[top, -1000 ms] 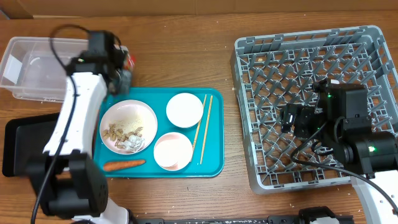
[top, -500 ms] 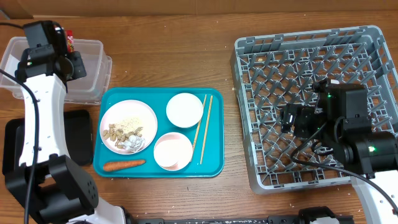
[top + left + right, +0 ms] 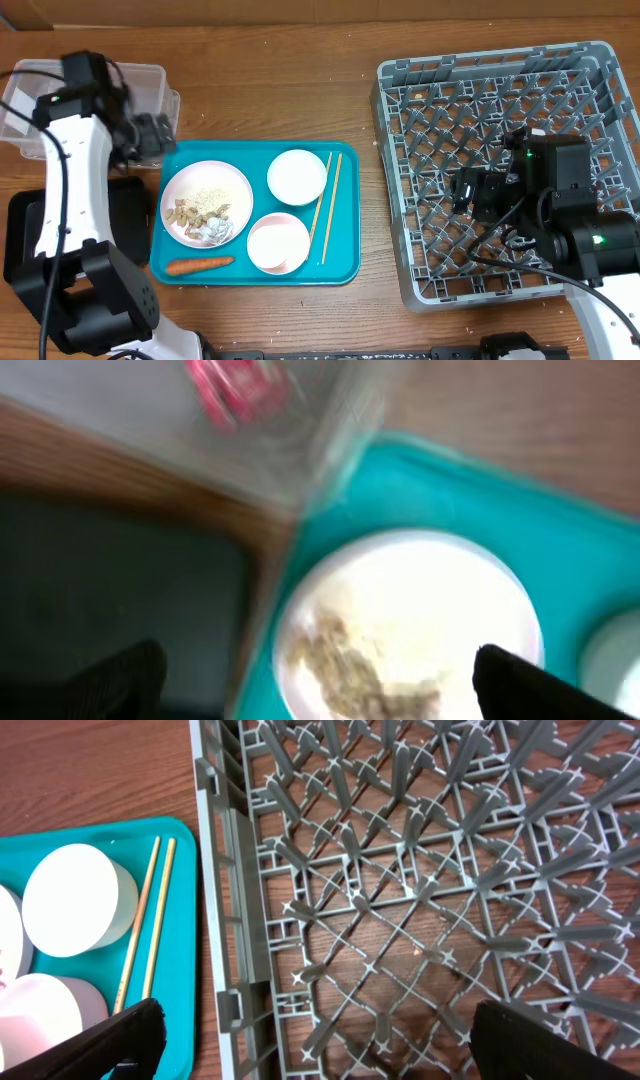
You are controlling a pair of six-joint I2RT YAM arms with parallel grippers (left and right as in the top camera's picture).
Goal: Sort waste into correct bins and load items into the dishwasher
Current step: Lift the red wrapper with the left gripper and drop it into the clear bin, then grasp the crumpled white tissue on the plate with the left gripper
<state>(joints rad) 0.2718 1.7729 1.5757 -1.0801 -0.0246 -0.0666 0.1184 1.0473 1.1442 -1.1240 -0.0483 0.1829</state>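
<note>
Red sauce packet shows blurred inside tub; left tool, right tool spread wide.

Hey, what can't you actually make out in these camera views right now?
Red sauce packet: the left wrist view is motion-blurred, so whether it lies inside the clear tub is unclear; overhead, the left arm covers much of the tub.
Black tray: overhead, the same arm hides its middle.
Scraps on the plate: too small overhead, blurred in the left wrist view.
</note>
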